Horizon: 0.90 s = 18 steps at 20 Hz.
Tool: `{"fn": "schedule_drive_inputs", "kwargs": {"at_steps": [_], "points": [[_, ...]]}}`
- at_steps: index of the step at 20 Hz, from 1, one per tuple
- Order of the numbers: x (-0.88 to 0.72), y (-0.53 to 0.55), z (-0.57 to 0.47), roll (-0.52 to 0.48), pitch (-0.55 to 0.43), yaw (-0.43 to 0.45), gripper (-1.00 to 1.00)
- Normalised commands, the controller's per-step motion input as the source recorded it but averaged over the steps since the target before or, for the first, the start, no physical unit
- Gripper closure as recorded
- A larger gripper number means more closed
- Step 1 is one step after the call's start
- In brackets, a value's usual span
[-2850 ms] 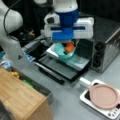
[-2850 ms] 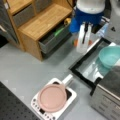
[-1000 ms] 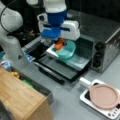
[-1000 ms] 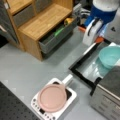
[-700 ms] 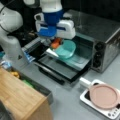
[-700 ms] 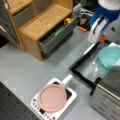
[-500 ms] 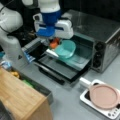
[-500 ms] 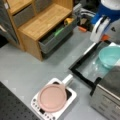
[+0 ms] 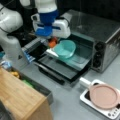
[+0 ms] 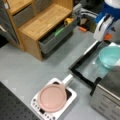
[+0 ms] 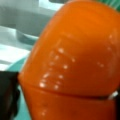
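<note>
Gripper: the gripper (image 9: 52,43) is seen in both front views above the open oven door (image 9: 58,67), at the oven's (image 9: 100,37) mouth; in a front view it shows at (image 10: 106,35).
Fingers: they are clenched on the carrot (image 9: 52,42), which is held between them; in the wrist view the carrot (image 11: 72,62) fills nearly the whole frame.
Carrot: an orange piece with a hint of green at one end, gripped just below the blue and white hand; a small orange patch of it is seen at (image 10: 108,37) in a front view.
Bowl: a teal bowl (image 9: 65,48) is set on the oven door just beside the fingers, toward a front view's right; in a front view it lies below them at (image 10: 110,56).
Change: earlier the gripper was further toward a front view's right, over the bowl; it has since been shifted toward that view's left, the carrot kept in its grasp. The bowl has stayed where it was.
Pan: a pink pan (image 9: 103,96) is set on a small white cooker (image 9: 110,113), well apart from the fingers.
Cabinet: a wooden cabinet (image 10: 37,22) with an open drawer (image 10: 56,36) is seen well away from the fingers.
</note>
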Motion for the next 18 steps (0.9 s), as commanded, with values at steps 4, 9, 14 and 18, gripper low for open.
{"fn": "schedule_drive_inputs", "kwargs": {"at_steps": [4,9,14,18], "points": [[-0.03,0.28,-0.04,0.161,-0.039,-0.111,1.0],[0.05,0.33,-0.03,0.082,-0.026,-0.103,1.0],[0.15,0.36,-0.03,0.047,-0.001,-0.116,1.0],[0.2,0.28,0.0,0.078,0.045,-0.15,1.0]]}}
